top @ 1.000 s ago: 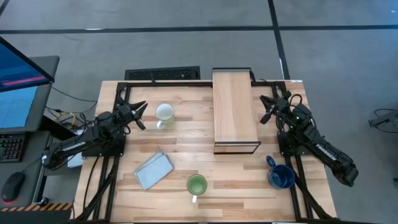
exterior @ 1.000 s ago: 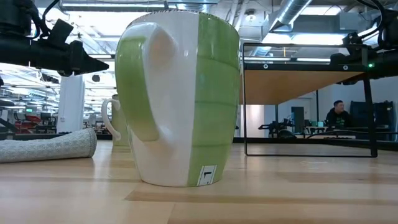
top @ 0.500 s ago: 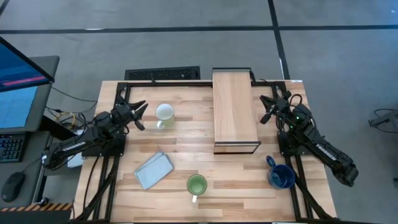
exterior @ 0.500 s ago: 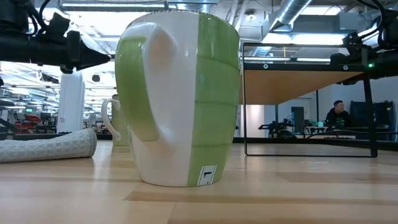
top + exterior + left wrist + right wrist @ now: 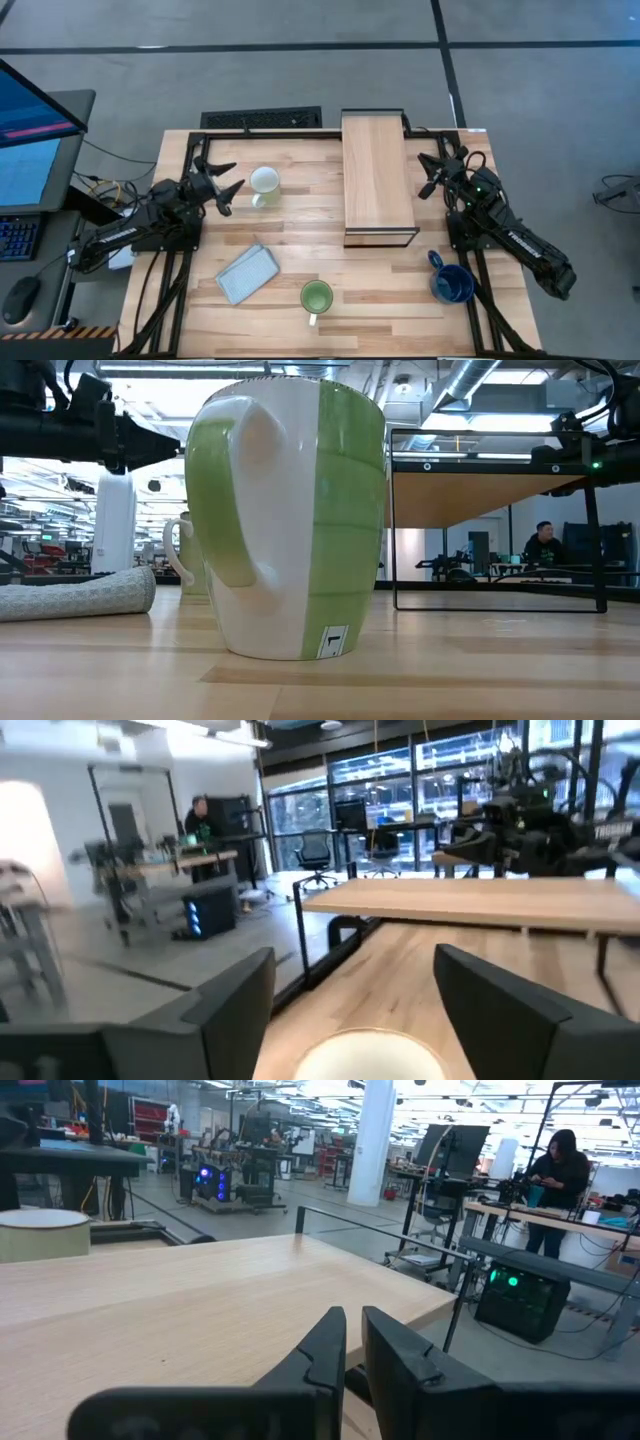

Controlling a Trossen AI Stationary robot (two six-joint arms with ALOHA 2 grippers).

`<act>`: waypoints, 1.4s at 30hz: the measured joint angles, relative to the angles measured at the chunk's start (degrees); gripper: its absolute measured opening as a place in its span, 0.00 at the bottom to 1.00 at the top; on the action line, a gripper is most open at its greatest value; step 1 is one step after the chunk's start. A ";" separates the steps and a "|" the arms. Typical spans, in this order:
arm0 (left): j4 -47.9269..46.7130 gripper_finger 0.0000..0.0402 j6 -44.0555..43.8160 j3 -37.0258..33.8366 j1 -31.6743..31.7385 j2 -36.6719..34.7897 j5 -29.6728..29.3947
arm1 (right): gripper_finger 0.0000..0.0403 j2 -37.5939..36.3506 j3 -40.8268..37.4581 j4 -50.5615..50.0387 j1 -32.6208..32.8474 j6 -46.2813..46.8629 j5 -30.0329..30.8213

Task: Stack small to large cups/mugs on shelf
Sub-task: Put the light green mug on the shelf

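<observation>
The white mug (image 5: 264, 182) stands on the table's far left part; its rim (image 5: 370, 1055) shows just ahead of my left gripper (image 5: 234, 179), whose open fingers stand beside it on its left without touching. The green mug (image 5: 316, 296) stands near the front edge, its handle toward that edge. Near the right front corner is the blue mug (image 5: 452, 284). The light-wood shelf (image 5: 377, 180) runs from the far edge toward the middle. My right gripper (image 5: 426, 176) hovers shut at the shelf's right side, holding nothing.
A folded grey-blue cloth (image 5: 246, 272) lies flat at the front left, between the white and green mugs. The shelf's top (image 5: 150, 1300) is bare. A person (image 5: 552, 1175) stands in the room beyond the table.
My left gripper has opened wide and edged a little toward the white mug. The mugs, the cloth and my right arm have kept still.
</observation>
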 joint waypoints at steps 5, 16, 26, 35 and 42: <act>-1.67 0.69 -6.07 0.22 0.02 0.00 2.45 | 0.15 0.00 0.02 0.00 0.01 0.00 0.00; -19.06 0.69 -8.70 11.79 -1.13 4.98 0.66 | 0.15 -0.01 0.00 0.01 0.00 -0.01 0.00; -28.00 0.69 -11.65 23.60 -4.04 27.53 -3.38 | 0.15 -0.03 1.62 0.73 -0.54 5.82 0.04; -36.70 0.69 -21.42 30.66 -9.05 41.29 -11.84 | 0.15 -0.01 2.31 -5.47 -0.49 5.97 -0.37; -42.27 0.69 -32.69 33.69 -12.33 43.77 -13.32 | 0.15 -0.01 2.42 -6.55 -0.49 5.93 -0.35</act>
